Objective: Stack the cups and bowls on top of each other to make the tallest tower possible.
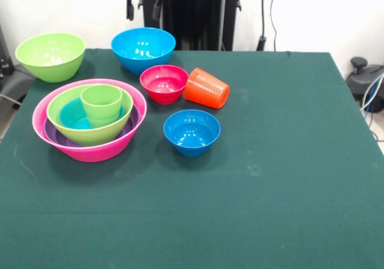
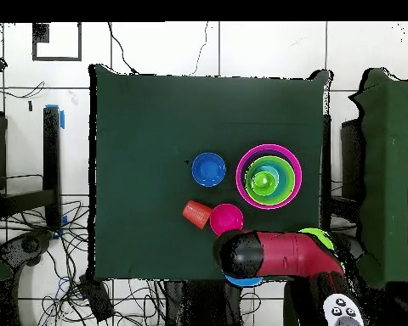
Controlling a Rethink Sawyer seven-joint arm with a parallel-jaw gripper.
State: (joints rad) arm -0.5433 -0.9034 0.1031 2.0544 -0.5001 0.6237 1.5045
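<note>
- Now, in the front view, you see the nest already begun: the pink bowl [image 1: 90, 152] holds the purple bowl [image 1: 55, 137], a lime-green bowl [image 1: 90, 134], a teal bowl [image 1: 72, 116] and the short green cup [image 1: 102, 104].
- Loose pieces sit close together: the red bowl [image 1: 164, 83] just beside the tipped orange cup [image 1: 206, 88], the small blue bowl [image 1: 192, 132] nearer, the large blue bowl [image 1: 143, 48] and second green bowl [image 1: 50, 56] at the far edge.
- The gripper [image 1: 143, 8] hangs above the large blue bowl; its fingers are fully open and hold nothing.
- You'd likely do best to grip a rim, well clear of neighbours.
- From overhead, the arm [image 2: 280, 255] covers that bowl; the table [image 2: 139, 127] lies bare opposite the nest.
</note>
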